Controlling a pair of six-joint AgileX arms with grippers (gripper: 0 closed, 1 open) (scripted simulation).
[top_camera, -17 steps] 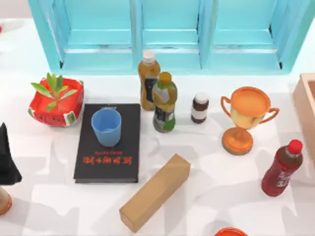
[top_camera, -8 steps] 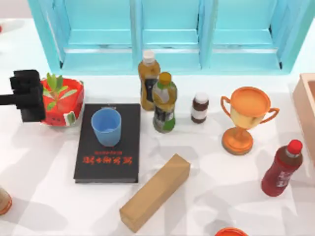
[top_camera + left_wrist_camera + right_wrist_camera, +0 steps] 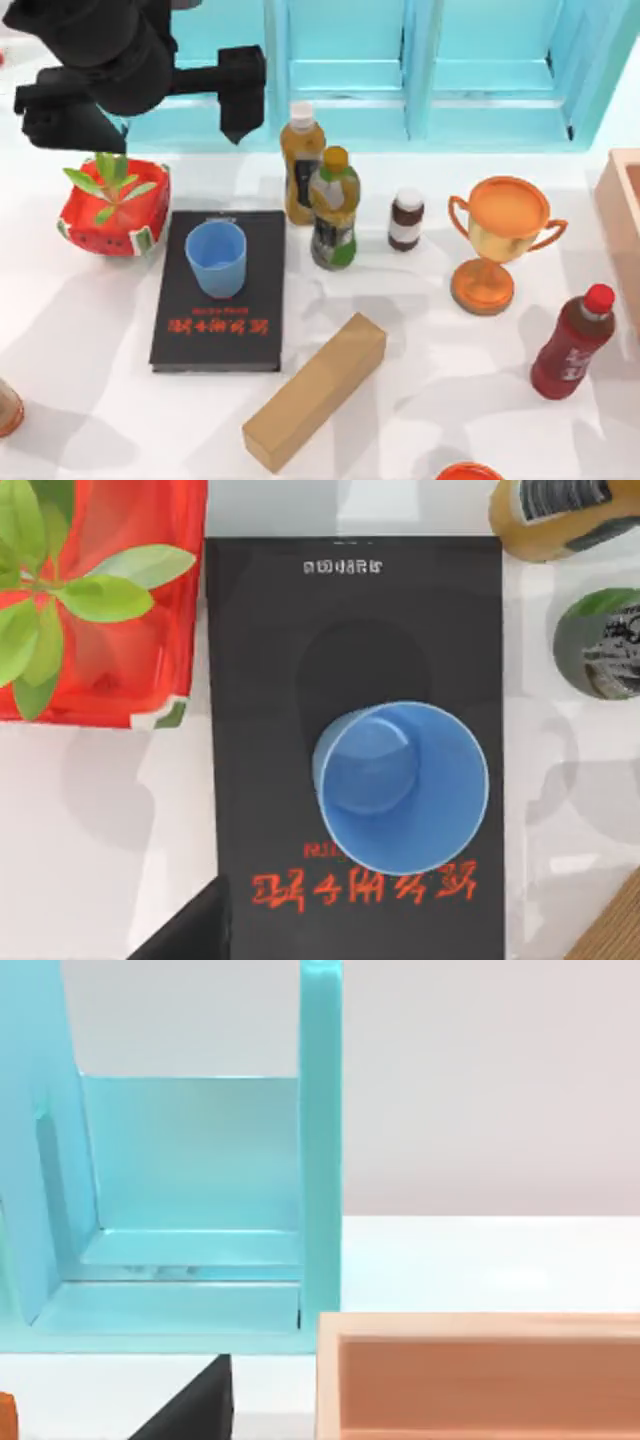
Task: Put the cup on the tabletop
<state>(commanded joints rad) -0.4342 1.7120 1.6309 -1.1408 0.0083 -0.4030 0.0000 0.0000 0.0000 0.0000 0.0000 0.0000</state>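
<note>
The cup [image 3: 216,258] is found upright on the black book [image 3: 220,325], not yet on the bench [image 3: 420,330]. The left tool [image 3: 240,100] is held high behind it, apparently for a top approach; its opening cannot be told.

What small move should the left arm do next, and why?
Probably lower the left end effector toward the cup, shifting it nearer first. The cup stands upright on the black book, not yet on the tabletop, and nothing holds it. The left wrist view already looks down into its mouth.
</note>
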